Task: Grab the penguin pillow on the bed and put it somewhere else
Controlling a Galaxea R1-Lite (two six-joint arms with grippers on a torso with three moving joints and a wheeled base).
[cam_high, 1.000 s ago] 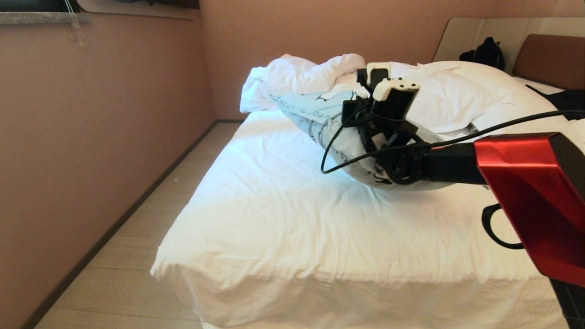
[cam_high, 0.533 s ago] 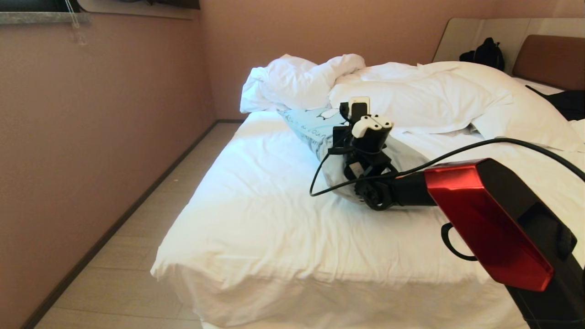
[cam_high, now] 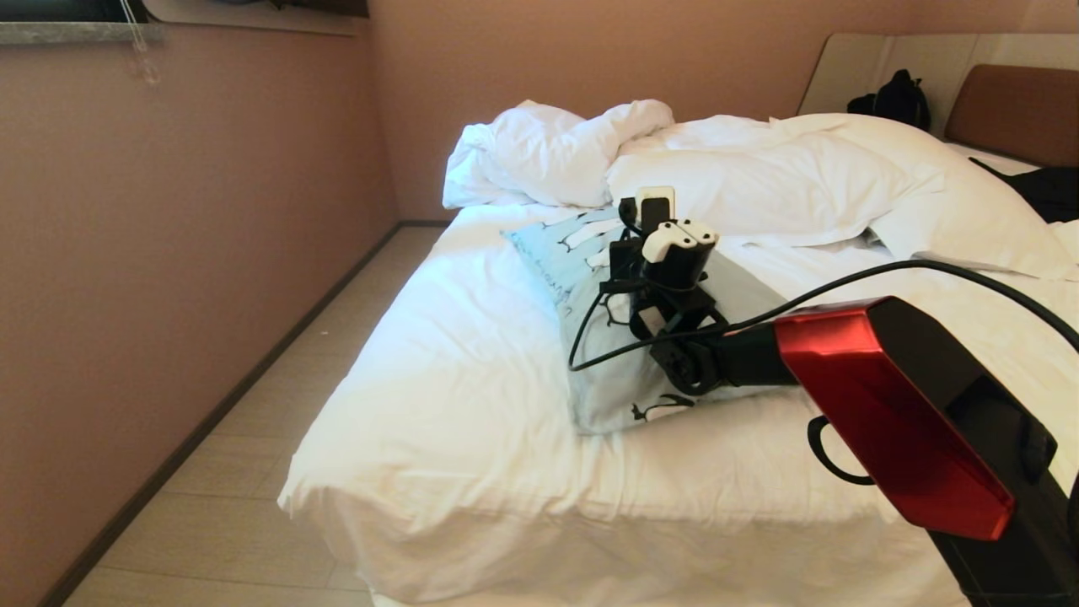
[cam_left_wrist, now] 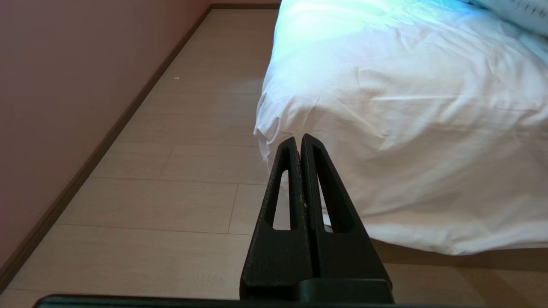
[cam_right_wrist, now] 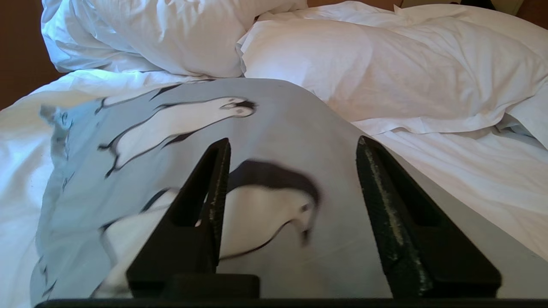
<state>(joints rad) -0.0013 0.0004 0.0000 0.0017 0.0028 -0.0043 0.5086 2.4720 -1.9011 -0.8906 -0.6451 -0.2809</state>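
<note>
The right end effector (cam_right_wrist: 291, 171) is open: its two black fingers (cam_right_wrist: 192, 222) stand well apart, and nothing is between them. It hangs just above the penguin pillow (cam_high: 590, 337), and I cannot tell whether a fingertip touches the cloth. In the right wrist view the pale blue-grey case with its black-and-white penguins fills the space under and between the fingers.

The penguin pillow lies flat on the bed (cam_high: 472, 438), on the white sheet, about in the middle of the part of the mattress that shows. Its far end comes near the rumpled white duvet (cam_high: 556, 152) and a plain white pillow (cam_high: 759, 185). Its near corner points toward the foot of the bed.

The right arm, with its red cover (cam_high: 893, 405), reaches in from the right side over the bed, and a black cable (cam_high: 843, 287) loops along it.

The left end effector (cam_left_wrist: 301, 141) is closed, both fingers pressed together and holding nothing. It is low beside the corner of the bed, over the light wood floor (cam_left_wrist: 171, 171), near the pink wall (cam_left_wrist: 64, 85).
</note>
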